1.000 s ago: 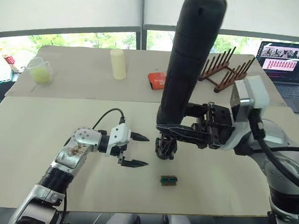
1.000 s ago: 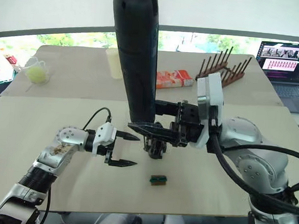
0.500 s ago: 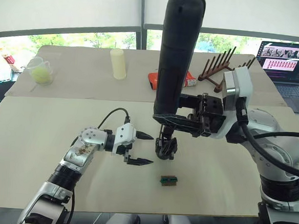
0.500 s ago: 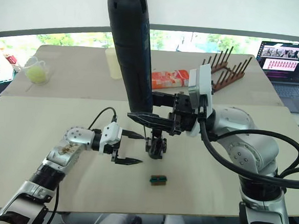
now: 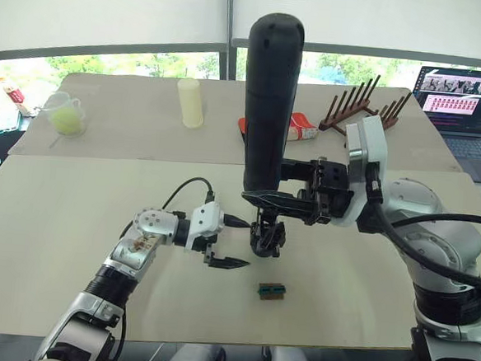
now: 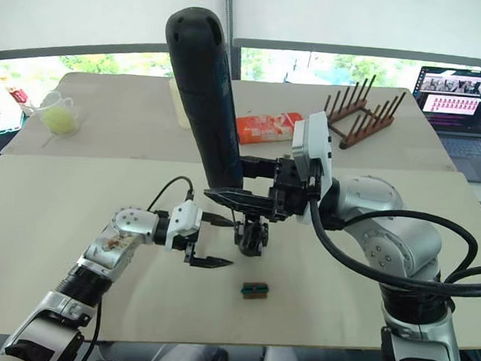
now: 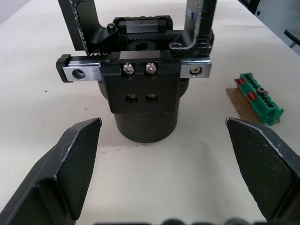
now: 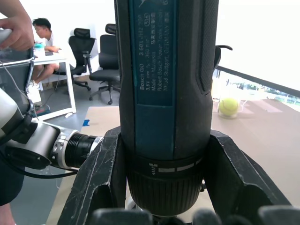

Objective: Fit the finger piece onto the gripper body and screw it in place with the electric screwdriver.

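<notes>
While the screwdriver point(image 5: 270, 108) is clamped upright by the right gripper point(image 5: 292, 207) directly above the gripper body point(image 5: 266, 236), ready for driving, the left gripper point(image 5: 232, 242) is spread open beside that body to steady it.

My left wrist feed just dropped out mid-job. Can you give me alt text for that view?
The gripper body stands upright on its round base on the pale table, facing the open left gripper, whose two black fingers flank it without touching. A small green-and-brown block lies on the table beside it.
</notes>
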Tool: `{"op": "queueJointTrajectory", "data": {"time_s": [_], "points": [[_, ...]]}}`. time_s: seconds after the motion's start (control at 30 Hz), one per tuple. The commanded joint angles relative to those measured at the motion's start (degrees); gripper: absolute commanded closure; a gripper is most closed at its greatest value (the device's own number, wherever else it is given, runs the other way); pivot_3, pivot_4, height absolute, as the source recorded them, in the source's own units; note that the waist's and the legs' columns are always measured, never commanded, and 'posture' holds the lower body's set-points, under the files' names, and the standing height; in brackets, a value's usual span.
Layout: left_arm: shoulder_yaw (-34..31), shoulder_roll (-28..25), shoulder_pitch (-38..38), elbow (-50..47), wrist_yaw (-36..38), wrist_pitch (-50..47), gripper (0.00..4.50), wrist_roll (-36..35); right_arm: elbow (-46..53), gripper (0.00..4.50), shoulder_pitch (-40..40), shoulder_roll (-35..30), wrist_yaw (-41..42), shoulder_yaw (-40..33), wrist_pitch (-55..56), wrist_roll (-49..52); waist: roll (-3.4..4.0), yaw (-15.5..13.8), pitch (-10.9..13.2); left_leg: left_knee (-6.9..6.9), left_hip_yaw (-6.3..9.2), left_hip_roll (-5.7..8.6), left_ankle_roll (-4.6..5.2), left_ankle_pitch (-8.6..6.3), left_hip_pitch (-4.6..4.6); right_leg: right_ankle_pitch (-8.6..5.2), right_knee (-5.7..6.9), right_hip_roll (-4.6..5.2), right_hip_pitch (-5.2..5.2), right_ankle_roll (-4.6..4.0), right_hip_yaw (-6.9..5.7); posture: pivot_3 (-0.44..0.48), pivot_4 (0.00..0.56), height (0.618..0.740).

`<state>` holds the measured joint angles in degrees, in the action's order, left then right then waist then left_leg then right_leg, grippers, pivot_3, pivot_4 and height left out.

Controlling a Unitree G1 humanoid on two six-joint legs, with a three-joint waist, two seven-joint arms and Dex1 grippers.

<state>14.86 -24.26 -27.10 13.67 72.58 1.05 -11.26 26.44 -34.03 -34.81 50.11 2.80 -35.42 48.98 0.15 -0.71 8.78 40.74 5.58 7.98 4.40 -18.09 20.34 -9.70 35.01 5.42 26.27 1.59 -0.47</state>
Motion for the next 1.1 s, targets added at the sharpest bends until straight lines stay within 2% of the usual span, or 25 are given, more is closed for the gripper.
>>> {"op": "queueJointTrajectory", "data": {"time_s": [0.03, 1.1], "points": [[-0.1, 0.4, -1.2, 0.6, -0.1, 1.4, 0.0, 0.1, 1.3, 2.6, 0.0, 0.0, 0.8, -1.6, 1.0, -0.1, 0.0, 0.0, 0.0, 0.0, 0.0, 0.0, 0.0, 0.0, 0.0, 0.0, 0.0, 0.0, 0.0, 0.0, 0.0, 0.0, 0.15, 0.74], [0.0, 1.2, -2.4, 1.3, 0.3, 1.5, 0.0, 0.5, -0.5, 2.6, 2.1, 0.9, 3.9, -2.3, 4.0, -5.4, 0.0, 0.0, 0.0, 0.0, 0.0, 0.0, 0.0, 0.0, 0.02, 0.0, -0.01, 0.0, 0.01, 0.0, -0.01, 0.0, 0.15, 0.74]]}}
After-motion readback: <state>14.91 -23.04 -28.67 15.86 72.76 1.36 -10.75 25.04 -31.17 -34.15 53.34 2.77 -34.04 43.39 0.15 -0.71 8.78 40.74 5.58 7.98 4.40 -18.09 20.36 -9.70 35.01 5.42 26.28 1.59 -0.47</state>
